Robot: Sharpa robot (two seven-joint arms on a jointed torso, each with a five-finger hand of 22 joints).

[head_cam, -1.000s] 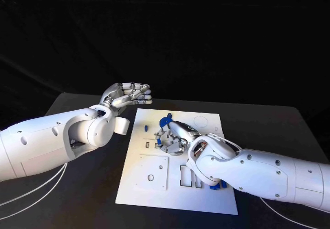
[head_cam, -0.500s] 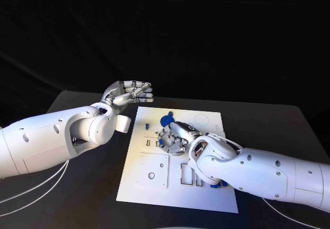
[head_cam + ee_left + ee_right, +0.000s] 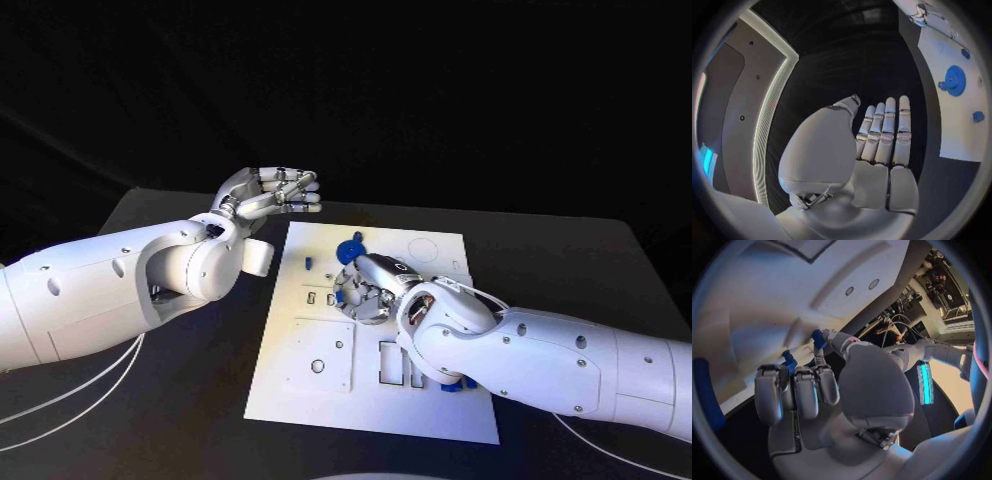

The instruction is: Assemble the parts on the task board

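The white task board [image 3: 310, 390] lies in the middle of the black table. My right hand [image 3: 372, 287] is over its upper middle with the fingers bent down. It pinches a small blue part [image 3: 819, 338] between thumb and finger above the board [image 3: 767, 300], and a second blue piece [image 3: 789, 361] peeks out behind the fingertips. A blue gear [image 3: 349, 248] stands just beyond this hand, with a small blue peg [image 3: 307, 266] to its left. My left hand [image 3: 270, 195] hovers off the board's far left corner and holds nothing, its fingers [image 3: 882, 135] stretched out.
More blue parts [image 3: 456, 385] lie at the board's near right, half hidden under my right forearm. Rectangular cut-outs [image 3: 389, 365] sit in the board's near half. The left wrist view shows the gear [image 3: 953, 81] and a small blue part [image 3: 978, 116] on the board.
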